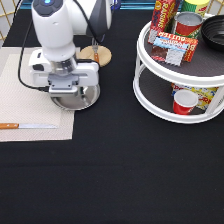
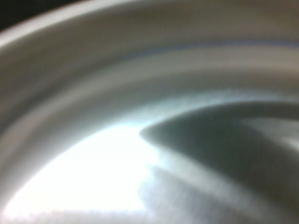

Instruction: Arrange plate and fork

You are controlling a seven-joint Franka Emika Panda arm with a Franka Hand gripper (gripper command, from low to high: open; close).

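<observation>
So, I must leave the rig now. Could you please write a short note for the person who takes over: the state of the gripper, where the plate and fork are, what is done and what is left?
Gripper: low over the plate, right at its rim; it is open.
Plate: at the right edge of the beige placemat in the exterior view, partly on the black cloth. It fills the wrist view.
Fork: on the wooden coaster, above the plate in the exterior view, untouched.
Knife: on the placemat's lower edge.
Done: nothing clearly finished.
Left: plate and fork are not yet arranged together.
</observation>
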